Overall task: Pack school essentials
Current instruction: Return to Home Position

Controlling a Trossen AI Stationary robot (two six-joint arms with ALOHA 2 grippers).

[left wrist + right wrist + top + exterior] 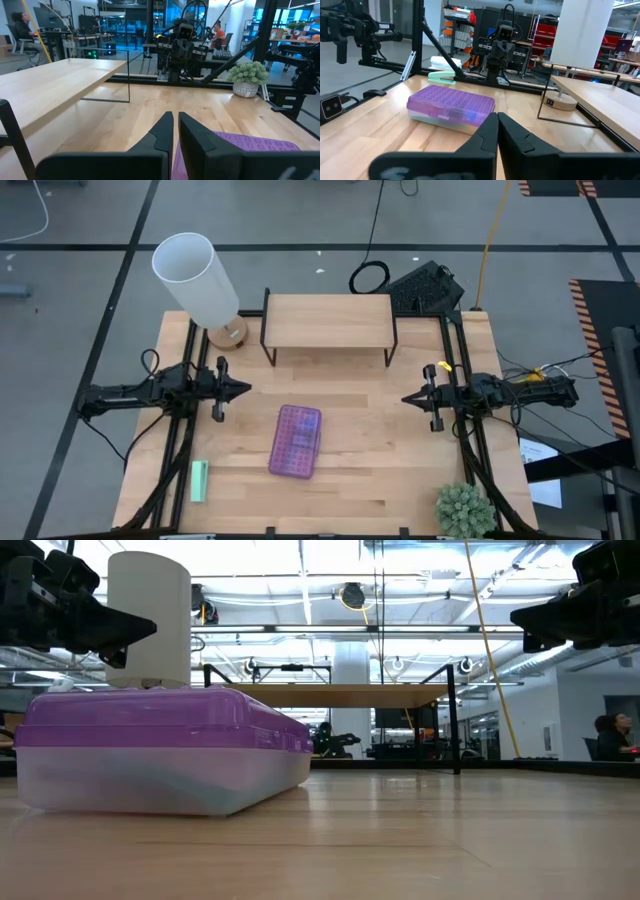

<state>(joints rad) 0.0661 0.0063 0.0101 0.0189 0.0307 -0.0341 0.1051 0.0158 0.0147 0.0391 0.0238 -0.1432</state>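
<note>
The purple studded case [296,441] lies closed and flat on the table's middle, its clear lower half [150,780] on the wood; it also shows in the right wrist view as the case [451,106]. One of the school essentials, a mint-green stapler, is in view. My left gripper [243,389] hovers shut above the table's left side, pointing right, left of and farther back than the case. My right gripper [408,398] hovers shut at the right side, pointing left. Neither touches anything.
A mint-green stapler [199,480] lies flat near the front left corner. A low wooden shelf on black legs [328,321] stands at the back centre, a white lamp [200,285] at the back left, a potted plant [465,510] at the front right corner.
</note>
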